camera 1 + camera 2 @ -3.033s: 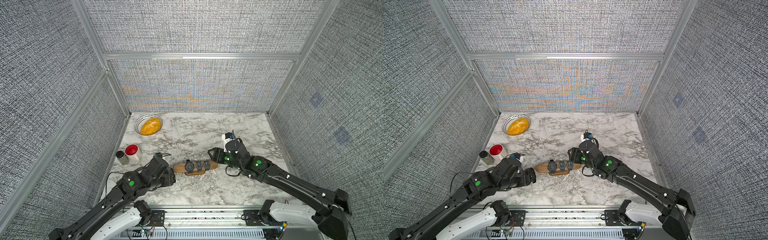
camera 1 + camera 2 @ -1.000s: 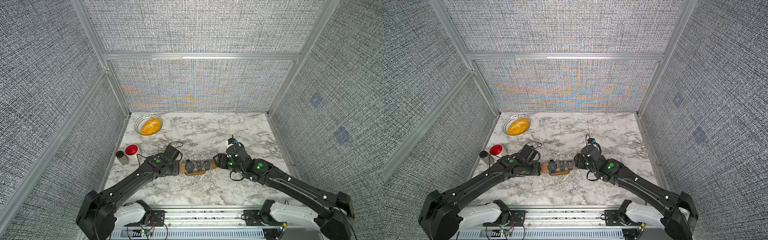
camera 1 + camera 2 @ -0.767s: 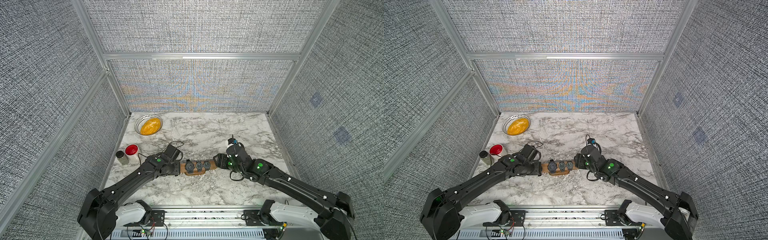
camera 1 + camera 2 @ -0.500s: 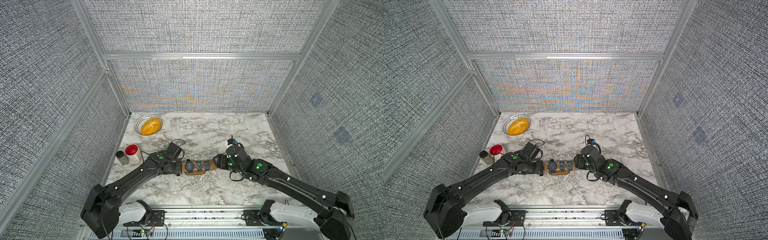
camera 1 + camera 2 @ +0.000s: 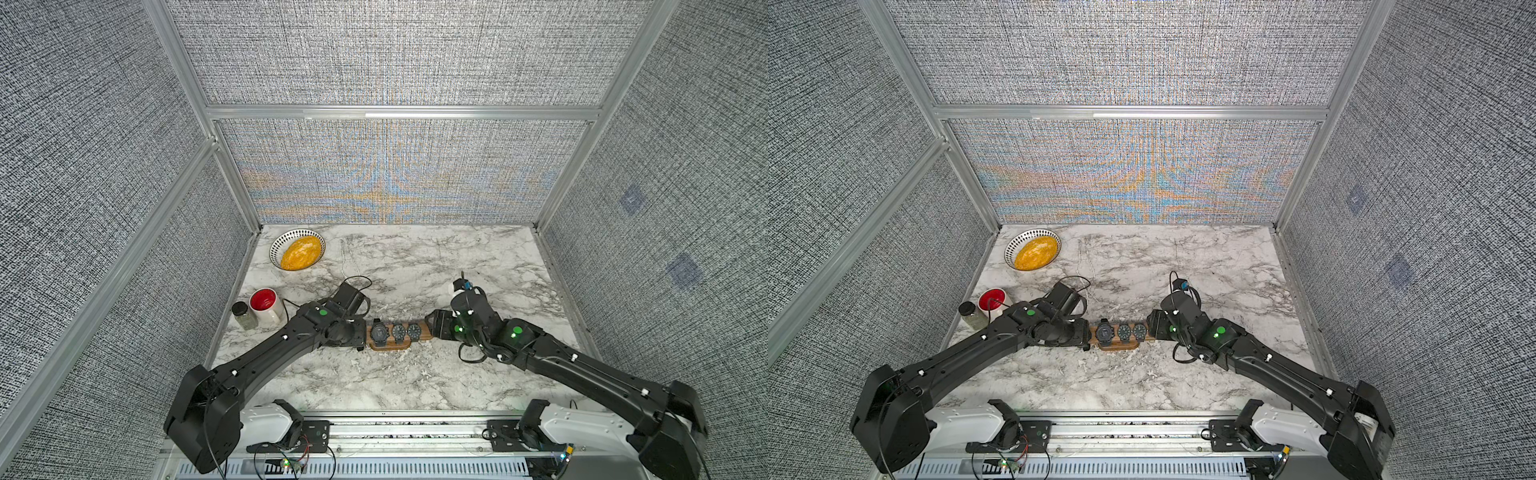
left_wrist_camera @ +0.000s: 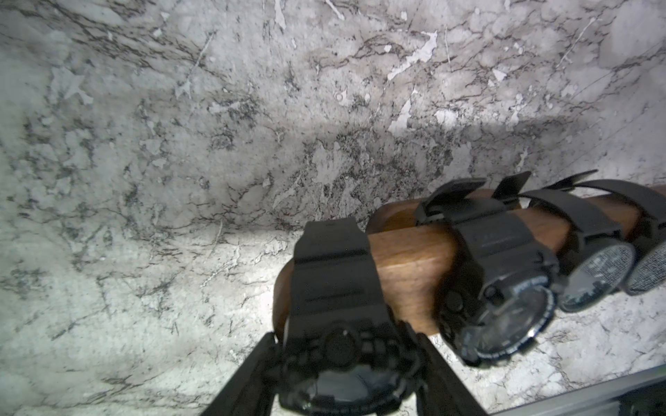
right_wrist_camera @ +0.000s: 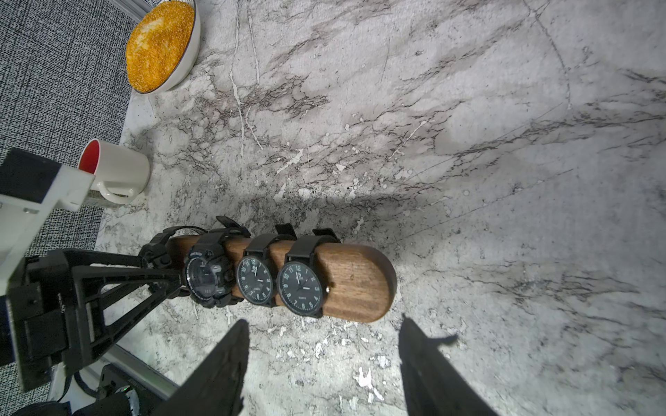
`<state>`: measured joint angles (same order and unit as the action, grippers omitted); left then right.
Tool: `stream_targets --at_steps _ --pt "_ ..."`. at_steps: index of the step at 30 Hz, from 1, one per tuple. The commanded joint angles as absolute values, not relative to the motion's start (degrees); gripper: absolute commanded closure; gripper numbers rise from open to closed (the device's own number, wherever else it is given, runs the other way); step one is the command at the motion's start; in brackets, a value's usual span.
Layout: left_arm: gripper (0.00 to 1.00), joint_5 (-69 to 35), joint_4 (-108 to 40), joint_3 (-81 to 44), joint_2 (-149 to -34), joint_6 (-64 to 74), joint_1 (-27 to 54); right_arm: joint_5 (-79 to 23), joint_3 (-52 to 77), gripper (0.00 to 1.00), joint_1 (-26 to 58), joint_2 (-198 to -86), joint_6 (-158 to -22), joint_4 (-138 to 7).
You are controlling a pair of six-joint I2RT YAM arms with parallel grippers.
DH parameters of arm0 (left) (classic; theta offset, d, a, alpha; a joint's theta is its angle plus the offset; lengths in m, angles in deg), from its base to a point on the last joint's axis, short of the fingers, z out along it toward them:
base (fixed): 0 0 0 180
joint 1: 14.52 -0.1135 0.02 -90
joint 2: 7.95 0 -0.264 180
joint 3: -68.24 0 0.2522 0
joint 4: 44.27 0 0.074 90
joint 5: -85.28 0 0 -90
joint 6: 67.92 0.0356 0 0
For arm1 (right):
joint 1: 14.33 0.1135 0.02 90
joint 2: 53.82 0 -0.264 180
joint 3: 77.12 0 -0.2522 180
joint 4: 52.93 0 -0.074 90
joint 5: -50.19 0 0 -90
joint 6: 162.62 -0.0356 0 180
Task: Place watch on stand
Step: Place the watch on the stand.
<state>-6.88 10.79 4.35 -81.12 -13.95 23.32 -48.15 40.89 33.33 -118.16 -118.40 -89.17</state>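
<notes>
**Fourth watch at the tip of the bar**

The left gripper (image 6: 342, 338) has its jaws partly closed on the case of a black watch (image 6: 333, 288). It holds the watch at the left tip of the stand (image 6: 407, 259), with the strap draped over the rounded end. I'd call this the threading step: the loop is only just on, and I can't see how it sits underneath.

Next it wants a straight push rightward along the bar, with the loop kept square to the wood. The push should stop short of the chunky watch (image 7: 209, 277) and the two round-dialled watches (image 7: 256, 279) beyond it.

The right gripper (image 7: 323, 320) hovers by the stand's right end, jaws apart and holding nothing; it could brace that end.

The bar's long axis runs left to right across the marble surface (image 7: 468, 108). The held strap crosses it near to far, and the dial seems to face up and toward the near edge, like its neighbours.
</notes>
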Motion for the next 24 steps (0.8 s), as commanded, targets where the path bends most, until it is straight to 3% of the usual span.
stream_targets --at_steps 1,11,24 --pt "0.44 -8.5 10.4 4.1 -81.2 -13.8 23.3 -47.5 40.8 0.33 33.3 -118.3 -118.1 -88.2" --pt "0.24 -8.8 9.5 3.6 -80.5 -15.0 23.3 -47.3 41.0 0.33 33.3 -118.3 -118.1 -88.1" --pt "0.23 -9.0 9.2 3.3 -79.3 -16.6 23.4 -47.1 41.2 0.33 33.3 -118.2 -118.2 -88.0"
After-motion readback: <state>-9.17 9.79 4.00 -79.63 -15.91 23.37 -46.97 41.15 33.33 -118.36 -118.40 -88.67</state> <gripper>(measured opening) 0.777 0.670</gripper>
